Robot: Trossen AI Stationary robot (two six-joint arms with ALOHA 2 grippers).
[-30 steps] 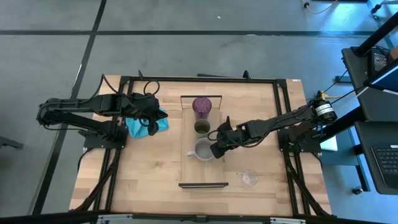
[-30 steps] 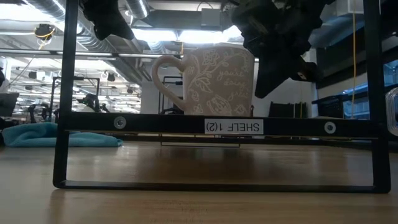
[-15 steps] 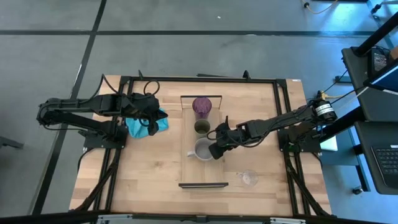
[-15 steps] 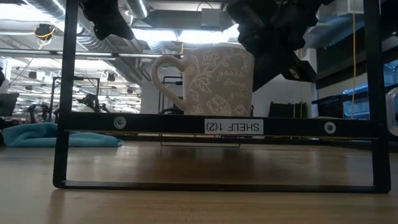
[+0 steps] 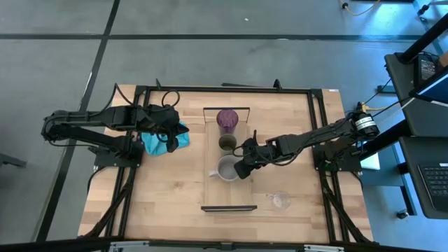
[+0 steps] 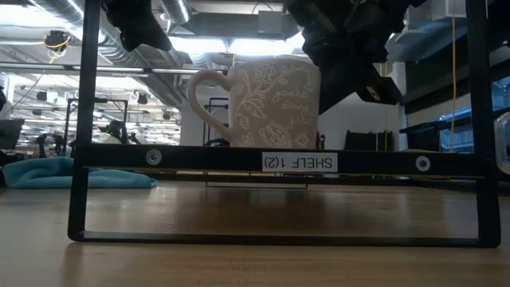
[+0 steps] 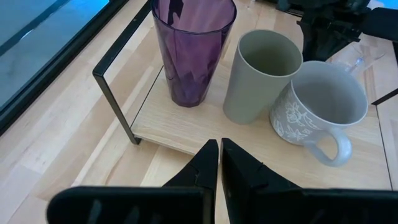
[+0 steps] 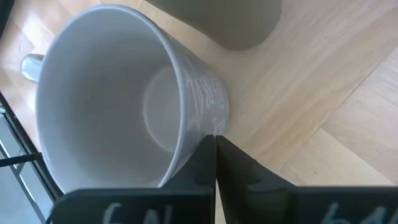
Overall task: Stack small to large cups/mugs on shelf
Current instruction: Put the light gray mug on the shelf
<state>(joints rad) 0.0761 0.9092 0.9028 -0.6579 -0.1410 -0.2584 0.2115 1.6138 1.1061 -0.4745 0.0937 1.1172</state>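
On the long light-wood shelf (image 5: 228, 193) three cups stand in a row: the purple tumbler (image 5: 227, 119) farthest away, the olive cup (image 5: 227, 143), then the grey flowered mug (image 5: 227, 169), its handle toward the table's left. All three show in the left wrist view: tumbler (image 7: 193, 50), olive cup (image 7: 261, 78), mug (image 7: 323, 109). The tiny clear glass (image 5: 281, 199) stands on the table to the shelf's right. My right gripper (image 5: 242, 169) is shut at the mug's right side. My left gripper (image 5: 171, 138) hangs shut over the left of the table, touching nothing. My right gripper has its shut fingertips (image 8: 211, 146) against the mug's outer wall (image 8: 208, 99), high on the side opposite the handle. The fingers come from the table's right, slanting down. The mug stands upright with its base on the shelf (image 8: 292, 112).
A teal cloth (image 5: 159, 140) lies bunched on the table under my left arm. The shelf's black end frames (image 6: 239, 159) rise at its near and far ends. Black rails border the tabletop (image 5: 168, 203). Bare shelf board lies between the mug and the near frame.
My right gripper has pushed against the mug while staying shut. The mug has slid a little along the shelf board toward the table's left, upright all the while.
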